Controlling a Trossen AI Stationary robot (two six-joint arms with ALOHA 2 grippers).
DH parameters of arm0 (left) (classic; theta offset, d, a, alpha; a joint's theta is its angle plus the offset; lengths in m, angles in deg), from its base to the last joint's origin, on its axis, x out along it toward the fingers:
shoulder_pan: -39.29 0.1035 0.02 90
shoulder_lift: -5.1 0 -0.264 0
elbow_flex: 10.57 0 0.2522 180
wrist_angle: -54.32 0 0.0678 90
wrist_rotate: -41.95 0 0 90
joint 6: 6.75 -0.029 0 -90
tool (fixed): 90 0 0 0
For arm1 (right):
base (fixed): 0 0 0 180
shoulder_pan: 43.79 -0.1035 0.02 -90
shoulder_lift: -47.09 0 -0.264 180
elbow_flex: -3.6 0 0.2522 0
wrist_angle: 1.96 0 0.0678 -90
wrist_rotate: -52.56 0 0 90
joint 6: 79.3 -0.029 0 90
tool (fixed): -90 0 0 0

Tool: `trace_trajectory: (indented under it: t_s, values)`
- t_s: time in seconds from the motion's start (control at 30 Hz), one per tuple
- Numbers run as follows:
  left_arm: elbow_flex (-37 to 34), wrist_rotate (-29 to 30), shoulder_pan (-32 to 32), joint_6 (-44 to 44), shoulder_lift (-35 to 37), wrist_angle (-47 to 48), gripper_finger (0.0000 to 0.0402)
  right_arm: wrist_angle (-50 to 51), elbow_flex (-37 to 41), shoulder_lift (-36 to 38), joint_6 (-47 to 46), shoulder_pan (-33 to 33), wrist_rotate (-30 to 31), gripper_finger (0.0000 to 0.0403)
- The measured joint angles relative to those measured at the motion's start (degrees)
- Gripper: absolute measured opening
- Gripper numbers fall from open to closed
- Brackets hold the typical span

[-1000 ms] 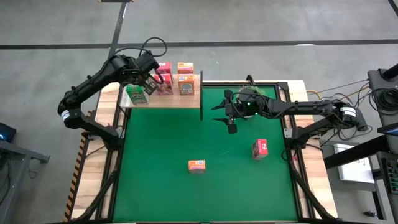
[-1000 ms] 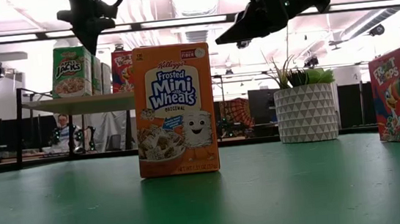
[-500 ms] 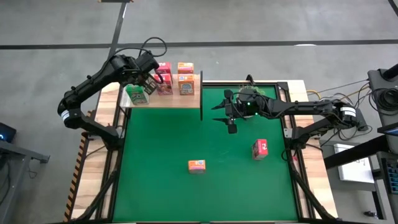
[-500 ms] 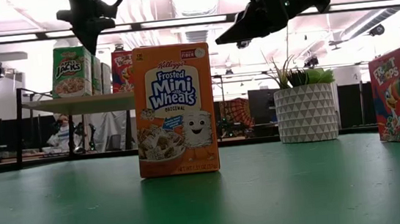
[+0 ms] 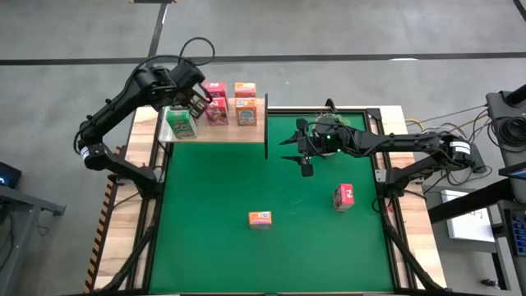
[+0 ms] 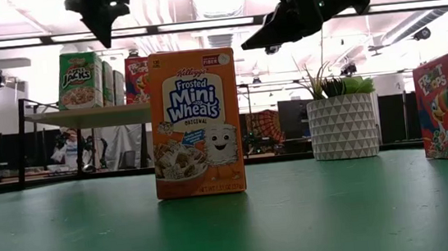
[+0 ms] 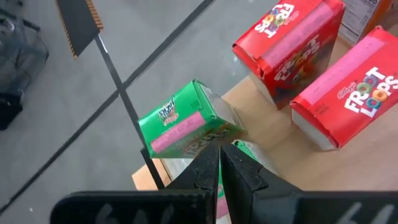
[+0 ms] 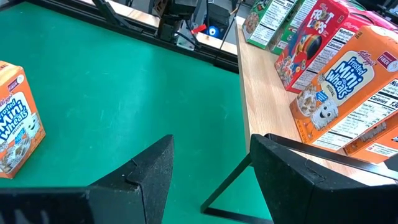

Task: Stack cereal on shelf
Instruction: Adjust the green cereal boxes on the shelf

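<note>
The light-wood shelf (image 5: 215,131) stands at the table's far left. On its plank stand green cereal boxes (image 5: 181,123), pink ones (image 5: 216,104) and orange ones (image 5: 245,103). My left gripper (image 5: 196,99) is shut and empty, hovering just above the green boxes (image 7: 186,121); it also shows in the low view (image 6: 105,34). My right gripper (image 5: 305,156) is open and empty, held above the table right of the shelf. An orange box (image 5: 260,219) and a pink box (image 5: 343,196) stand upright on the green mat.
A white plant pot (image 6: 343,126) stands at the table's far right. The shelf's dark frame upright (image 5: 266,127) marks its right end. The green mat (image 5: 214,230) lies open between the two loose boxes and the near edge.
My left gripper has risen from beside the green boxes on the shelf and drawn a little toward the far edge. The boxes have stayed in place.
</note>
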Motion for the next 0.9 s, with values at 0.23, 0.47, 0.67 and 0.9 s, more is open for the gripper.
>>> trace_trajectory:
  t_s: [0.23, 0.47, 0.67, 0.9]
  values:
    - [-0.1, -0.3, 4.0, -3.1, -0.5, -1.6, 0.0000, 0.1, 0.0, 0.0, 0.0, 0.0, 0.0, 0.0201]
    - [-0.1, -7.0, 11.5, -5.4, -2.3, -4.8, 0.0000, 0.1, 0.0, 0.0, 0.1, 0.0, 0.0, 0.0201]
    - [-0.2, -7.1, 15.4, -5.6, -4.2, -5.0, 0.0000, 0.3, 0.0, 0.0, 0.4, 0.0, 0.0, 0.0201]
    - [-0.2, -4.8, 15.6, -6.0, -5.3, -5.4, 0.0000, 0.3, 0.0, 0.0, 0.5, 0.0, 0.0, 0.0201]
